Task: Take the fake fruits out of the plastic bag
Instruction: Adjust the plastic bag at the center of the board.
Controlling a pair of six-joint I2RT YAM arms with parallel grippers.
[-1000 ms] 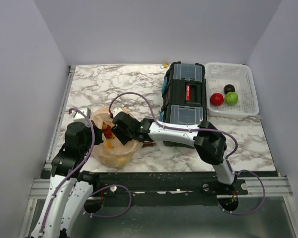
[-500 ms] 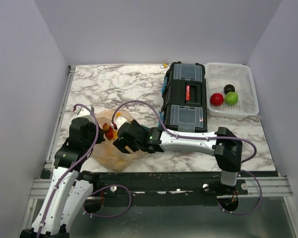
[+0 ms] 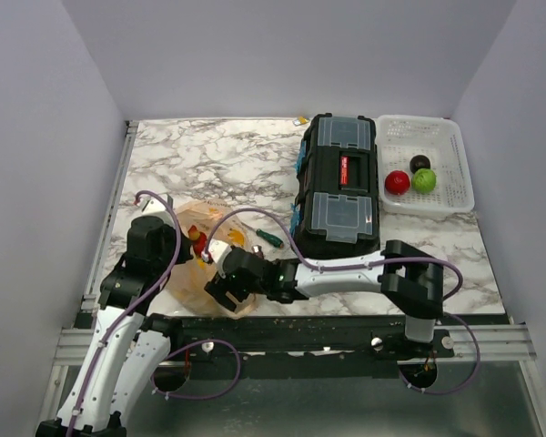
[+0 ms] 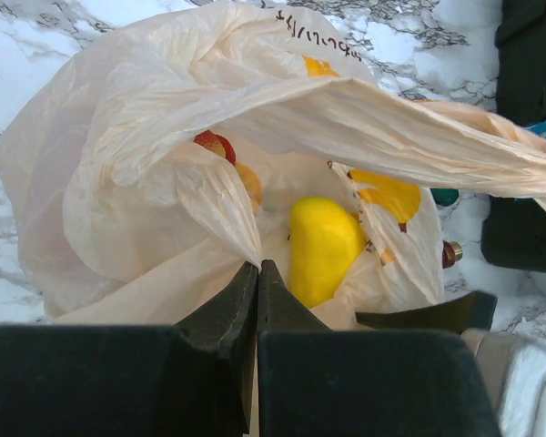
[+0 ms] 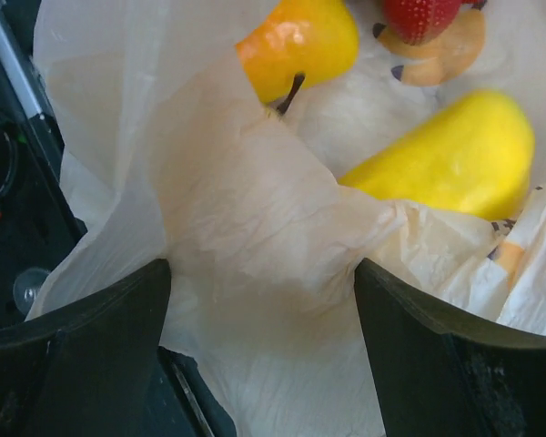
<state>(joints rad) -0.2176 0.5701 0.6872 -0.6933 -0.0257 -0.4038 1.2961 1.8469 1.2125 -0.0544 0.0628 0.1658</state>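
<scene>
Black toolbox (image 3: 338, 187) beside white perforated basket (image 3: 409, 137)

Left arm (image 3: 146, 248) stood folded at the near left, elbow raised, wrist pitched forward and down. Left gripper (image 4: 257, 273): fingers pressed together with no gap, a fold of the plastic bag (image 4: 146, 182) pinched at their tips. Right arm (image 3: 341, 270) reached low from its base toward the left side, upper link upright, forearm nearly level. Right gripper (image 5: 264, 300): jaws stood wide apart, both fingers pointed downward, nothing clamped between them.
</scene>
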